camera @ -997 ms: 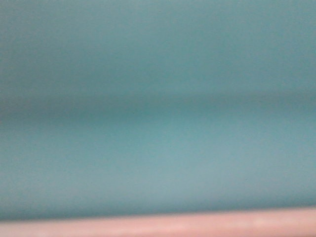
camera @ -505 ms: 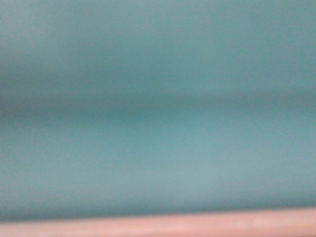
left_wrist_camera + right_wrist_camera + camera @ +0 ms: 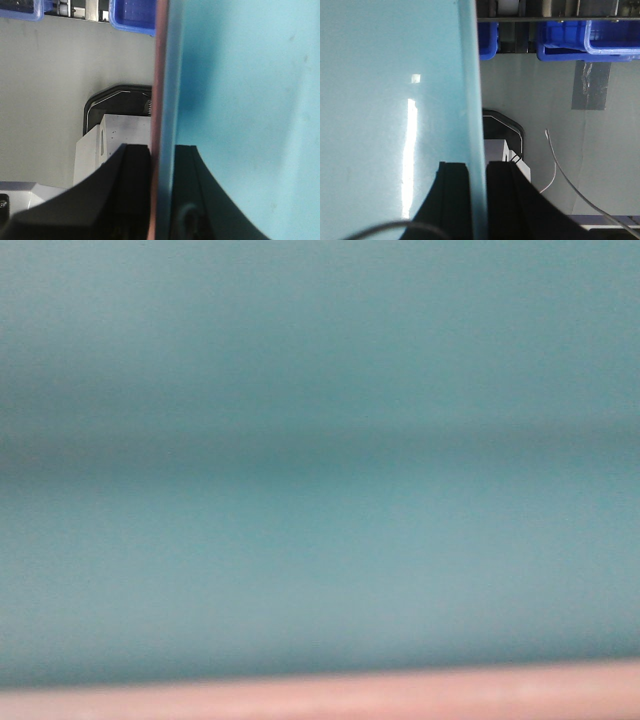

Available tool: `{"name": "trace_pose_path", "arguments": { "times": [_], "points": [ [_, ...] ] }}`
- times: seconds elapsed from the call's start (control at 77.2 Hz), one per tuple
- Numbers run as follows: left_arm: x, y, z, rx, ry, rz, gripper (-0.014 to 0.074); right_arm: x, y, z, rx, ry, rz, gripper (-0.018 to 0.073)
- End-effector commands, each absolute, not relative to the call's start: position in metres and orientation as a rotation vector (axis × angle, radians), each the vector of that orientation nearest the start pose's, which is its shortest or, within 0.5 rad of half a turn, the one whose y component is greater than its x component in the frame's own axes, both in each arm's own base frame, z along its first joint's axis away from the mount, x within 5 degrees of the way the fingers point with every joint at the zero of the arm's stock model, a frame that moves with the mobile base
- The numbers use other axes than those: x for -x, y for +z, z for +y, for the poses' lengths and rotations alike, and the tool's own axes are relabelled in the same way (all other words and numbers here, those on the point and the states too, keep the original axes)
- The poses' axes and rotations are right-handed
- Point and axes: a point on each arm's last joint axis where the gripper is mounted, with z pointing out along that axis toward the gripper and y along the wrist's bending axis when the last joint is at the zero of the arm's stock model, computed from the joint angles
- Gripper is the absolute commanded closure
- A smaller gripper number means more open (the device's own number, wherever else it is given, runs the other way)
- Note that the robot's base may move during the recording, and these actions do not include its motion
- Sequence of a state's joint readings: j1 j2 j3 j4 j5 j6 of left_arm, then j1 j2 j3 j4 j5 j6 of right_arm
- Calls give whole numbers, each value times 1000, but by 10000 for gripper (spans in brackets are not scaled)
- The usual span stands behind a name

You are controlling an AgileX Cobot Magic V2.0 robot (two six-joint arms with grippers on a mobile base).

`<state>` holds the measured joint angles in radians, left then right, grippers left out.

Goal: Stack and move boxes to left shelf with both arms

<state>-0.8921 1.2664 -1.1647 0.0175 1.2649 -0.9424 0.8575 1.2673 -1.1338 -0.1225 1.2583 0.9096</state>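
Light sky blue plastic tub (image 3: 320,460) fills the front view, nested in the salmon pink plastic tub (image 3: 320,698). Left gripper (image 3: 161,200) is clamped on both stacked rims, right gripper (image 3: 476,200) clamped on the blue rim. Dark blue crates (image 3: 580,35) far behind.

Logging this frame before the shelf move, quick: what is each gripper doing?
Left gripper: shut on the rims of the pink tub and the blue tub nested in it.
Right gripper: shut on the blue tub's wall.
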Motion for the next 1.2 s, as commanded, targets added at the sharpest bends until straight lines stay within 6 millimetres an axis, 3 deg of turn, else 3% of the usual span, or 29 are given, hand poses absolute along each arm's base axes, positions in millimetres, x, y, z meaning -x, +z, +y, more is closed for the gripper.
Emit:
{"name": "trace_pose_path", "arguments": {
  "times": [0.0, 0.453, 0.647, 0.842, 0.984, 1.191],
  "points": [
    [-137, 350, -173, 80, -381, 2931, 589, -155, 343, 161, -50, 246, 2819, 502],
    [-139, 351, -173, 61, -376, 2902, 589, -155, 344, 161, -47, 249, 2812, 502],
    [-152, 355, -172, 70, -391, 2791, 589, -163, 351, 163, 57, 271, 2716, 502],
    [-182, 373, -174, 21, -432, 2687, 589, -187, 376, 161, 42, 320, 2615, 502],
    [-215, 391, -176, 13, -457, 2583, 589, -218, 386, 159, 41, 290, 2567, 502],
    [-265, 401, -178, -73, -403, 2493, 589, -267, 391, 160, 43, 265, 2490, 502]
  ]
}}
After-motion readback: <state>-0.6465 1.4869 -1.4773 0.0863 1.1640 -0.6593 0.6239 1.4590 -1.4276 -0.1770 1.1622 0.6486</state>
